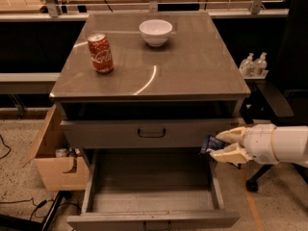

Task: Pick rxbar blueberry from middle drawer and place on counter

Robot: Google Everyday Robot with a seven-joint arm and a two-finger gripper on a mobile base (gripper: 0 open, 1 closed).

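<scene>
The rxbar blueberry [210, 143] is a small dark blue bar held between my gripper's cream fingers [230, 135]. My gripper [216, 146] reaches in from the right and is shut on the bar. It holds the bar above the right rear corner of the open middle drawer [154, 196], just in front of the closed drawer above it [151, 133]. The middle drawer is pulled out and its inside looks bare. The counter [192, 66] is above the gripper.
A red soda can [101, 53] stands on the counter at the left and a white bowl [155, 32] at the back. A cardboard box [53, 158] sits on the floor to the left. A dark chair [284, 95] and two bottles [253, 64] are at the right.
</scene>
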